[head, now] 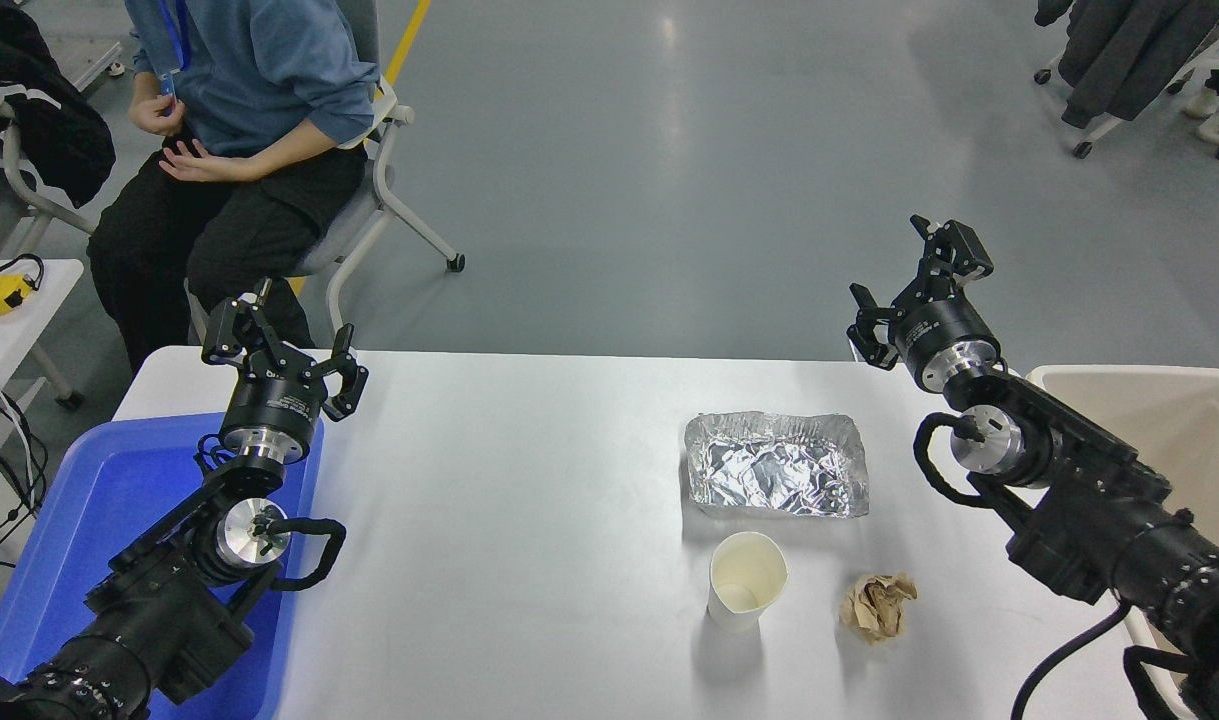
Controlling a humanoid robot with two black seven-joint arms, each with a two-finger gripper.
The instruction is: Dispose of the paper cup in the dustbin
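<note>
While nothing has yet been picked up, the paper cup (747, 592) stands upright near the table's (529, 520) front edge, its mouth facing up and its long axis vertical. Just beside it, on the side toward the right arm, lies a crumpled brown paper ball (877, 605), and just behind it sits a silver foil tray (775, 464), close but apparently not touching. Farther back, the right gripper (915, 286) hangs above the table's far edge with its fingers spread and nothing between them. From those fingers the cup lies back toward the robot and somewhat to the left, beyond the foil tray and lower down. The dustbin (1159, 400) sits beside this arm at the table's right end. The left gripper (281, 350), fingers also spread and empty, is parked over the blue tray (89, 500), well apart from the cup. I judge the right arm the nearer one; it would need to draw back and descend, clearing the tray and the paper ball.
</note>
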